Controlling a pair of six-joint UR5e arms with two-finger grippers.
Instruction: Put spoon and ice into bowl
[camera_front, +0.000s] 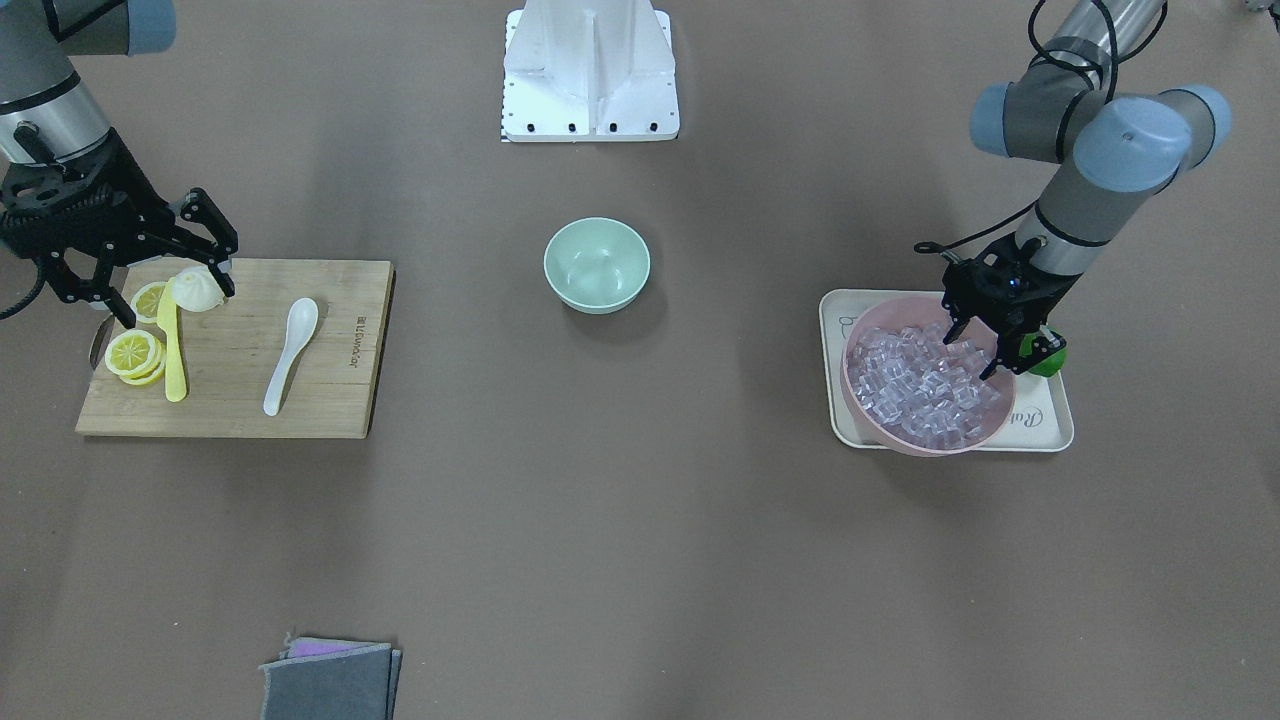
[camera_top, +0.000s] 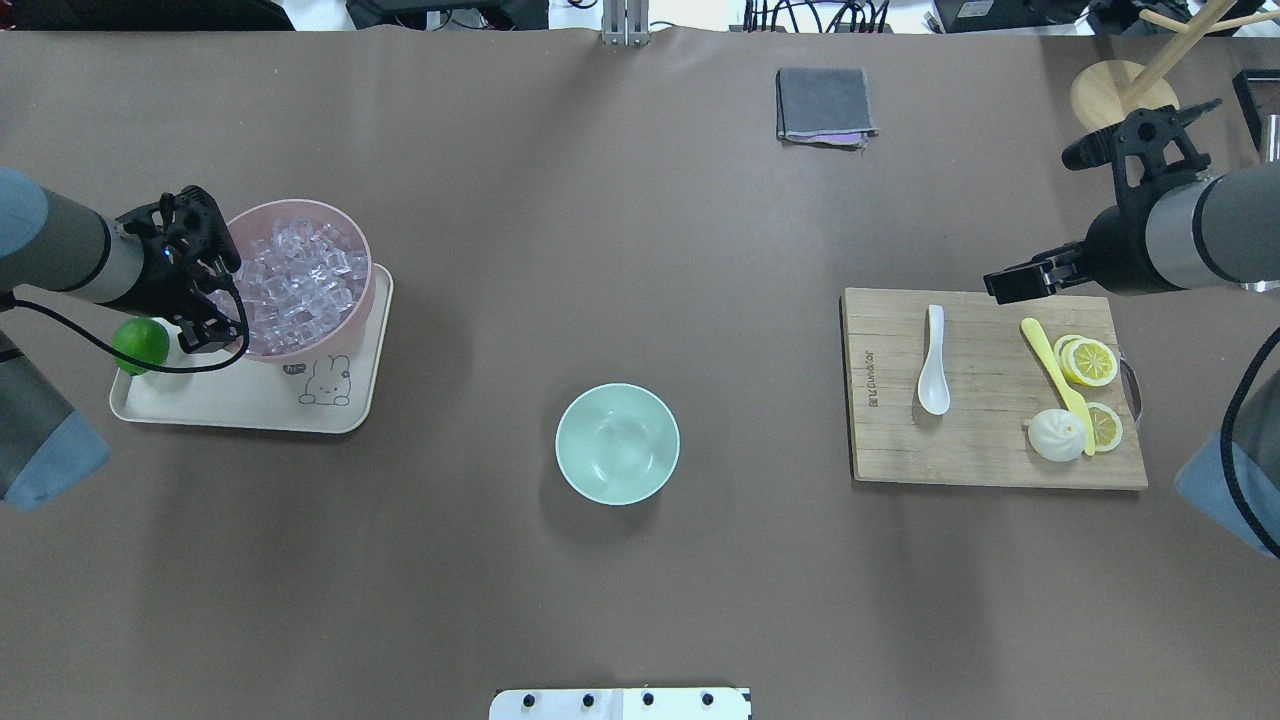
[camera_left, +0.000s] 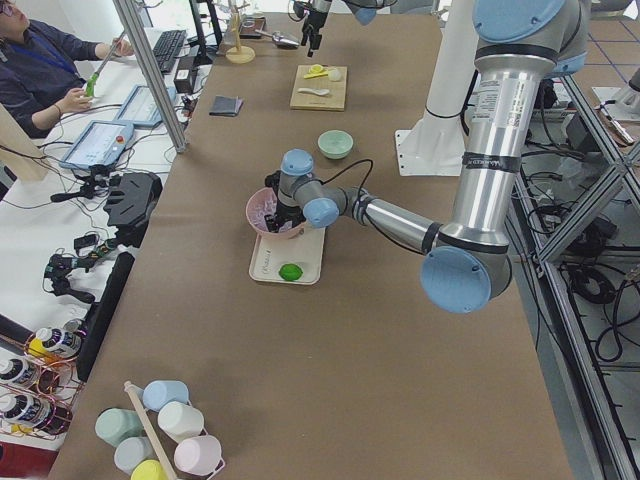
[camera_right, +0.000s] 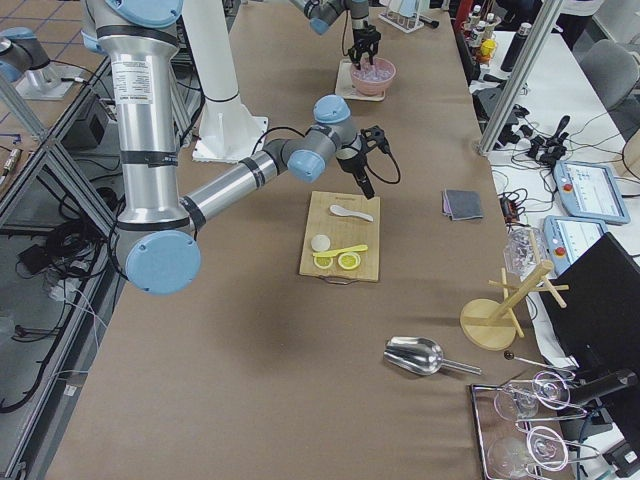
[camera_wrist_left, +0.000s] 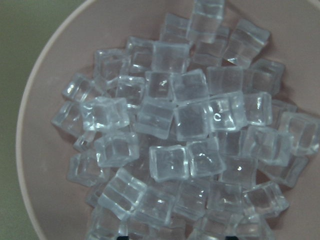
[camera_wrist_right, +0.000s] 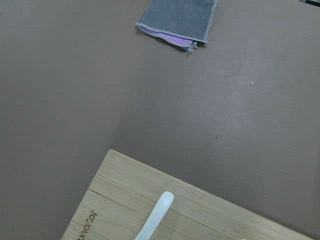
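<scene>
The white spoon lies on a wooden cutting board, also in the overhead view; its handle tip shows in the right wrist view. The mint-green bowl stands empty at mid-table. The ice fills a pink bowl on a cream tray. My left gripper is open, low over the pink bowl's near rim, just above the cubes. My right gripper is open and empty, raised above the board's outer end, apart from the spoon.
A yellow knife, lemon slices and a white bun share the board. A lime sits on the tray beside the pink bowl. A folded grey cloth lies at the far edge. The white robot base stands behind the mint bowl.
</scene>
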